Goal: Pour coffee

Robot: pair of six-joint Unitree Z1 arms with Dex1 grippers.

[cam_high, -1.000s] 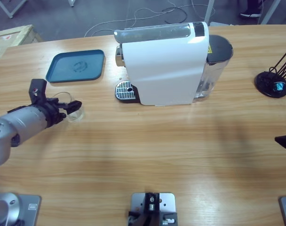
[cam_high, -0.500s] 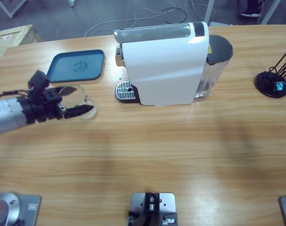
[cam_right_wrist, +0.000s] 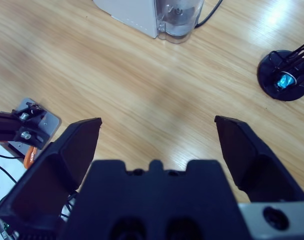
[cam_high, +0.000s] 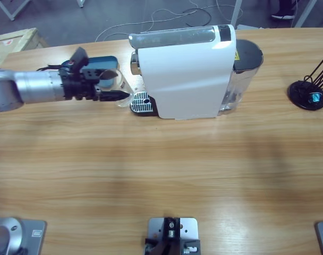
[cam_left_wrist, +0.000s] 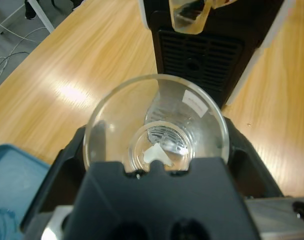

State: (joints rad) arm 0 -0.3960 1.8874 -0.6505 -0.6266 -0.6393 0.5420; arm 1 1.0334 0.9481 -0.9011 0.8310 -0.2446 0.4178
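Stretching across all three views is a long wooden table (cam_high: 167, 170) with pale, glossy planks that are catching soft patches of light. Beyond its far edge, a grey floor is showing, with loose white cables (cam_high: 167, 18) trailing over it. A white coffee machine (cam_high: 185, 71) is sitting near the back of the table, its drip grate (cam_high: 141, 102) facing the left side. A blue tray (cam_high: 100, 66) is lying just left of the machine, largely covered by the arm passing over it. At the far right, a black capsule stand (cam_high: 309, 93) is holding one shiny blue capsule (cam_high: 314, 98).

The left gripper (cam_high: 115, 94) is reaching in from the left edge, its jaws closing around a small clear tumbler (cam_high: 119, 87) and holding it just beside the drip grate. In the left wrist view, the camera is looking down into the upright tumbler, so its mouth and base are showing; the glass is looking empty, and no coffee can be made out in any view. The machine's spout is being cut off at the top of that view.

The right gripper (cam_right_wrist: 157, 132) is appearing only in its own wrist view, hanging above bare table with its jaws spread wide and gripping nothing. The machine's water tank (cam_right_wrist: 179, 15) is being cut off at the top edge there.
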